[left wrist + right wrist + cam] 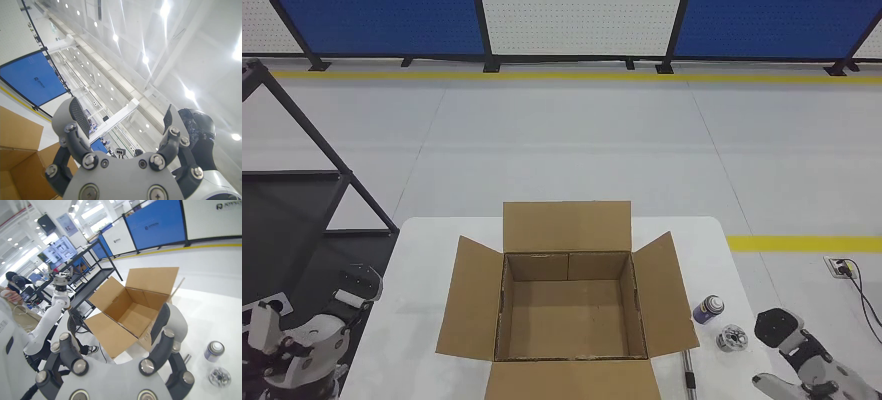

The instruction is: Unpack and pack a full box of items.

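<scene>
An open cardboard box (567,300) stands in the middle of the white table (417,300), all flaps folded out and its inside bare (136,311). To its right on the table stand a small purple can (707,309) (214,351) and a round metal part (731,338) (219,377), with a thin metal rod (689,372) beside them. My right gripper (769,353) (117,321) is open at the table's front right, near these items and facing the box. My left gripper (314,305) (122,111) is open off the table's front left corner, pointing up, with nothing in it.
A black metal rack (302,200) stands on the floor left of the table. Blue and white partition panels (582,25) line the far side of the floor. The nearest box flap (17,132) is well away from my left gripper.
</scene>
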Motion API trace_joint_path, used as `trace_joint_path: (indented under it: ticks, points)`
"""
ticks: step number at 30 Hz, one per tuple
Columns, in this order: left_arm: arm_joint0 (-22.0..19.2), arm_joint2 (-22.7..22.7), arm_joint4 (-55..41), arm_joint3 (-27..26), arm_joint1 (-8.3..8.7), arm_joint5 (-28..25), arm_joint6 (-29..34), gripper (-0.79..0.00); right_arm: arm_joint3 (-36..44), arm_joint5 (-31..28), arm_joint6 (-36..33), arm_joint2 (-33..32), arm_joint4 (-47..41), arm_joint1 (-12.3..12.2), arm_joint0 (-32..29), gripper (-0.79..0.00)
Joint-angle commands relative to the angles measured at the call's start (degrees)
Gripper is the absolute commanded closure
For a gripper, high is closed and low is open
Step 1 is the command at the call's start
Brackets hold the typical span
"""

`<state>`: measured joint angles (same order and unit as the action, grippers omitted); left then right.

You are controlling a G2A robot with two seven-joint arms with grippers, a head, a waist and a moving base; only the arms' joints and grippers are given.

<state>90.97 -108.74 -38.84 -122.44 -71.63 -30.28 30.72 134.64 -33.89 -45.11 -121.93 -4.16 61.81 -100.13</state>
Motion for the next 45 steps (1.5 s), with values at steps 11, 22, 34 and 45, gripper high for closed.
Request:
trace_joint_path:
  ticks: [11, 22, 34, 45]
  points:
    - [2.4, -1.8, -6.2, 0.6, 0.33, 0.1, 9.0, -0.785, 0.0, -4.3, -0.9, 0.4, -0.5, -0.4, -0.1, -0.785]
    - [1.7, -1.8, -5.1, 0.8, 0.23, 0.9, 5.4, -0.785, -1.2, -3.5, -5.7, -1.5, 6.7, -1.0, -0.9, -0.785]
    - [1.3, -2.2, -5.3, 1.0, 0.11, 0.5, 3.8, -0.785, -1.3, -5.4, -19.9, -8.4, 24.1, -2.3, -9.2, -0.785]
    - [1.3, -2.2, -5.3, 1.0, 0.11, 0.5, 3.8, -0.785, -1.2, -5.2, -20.0, -8.5, 24.7, -2.3, -9.2, -0.785]
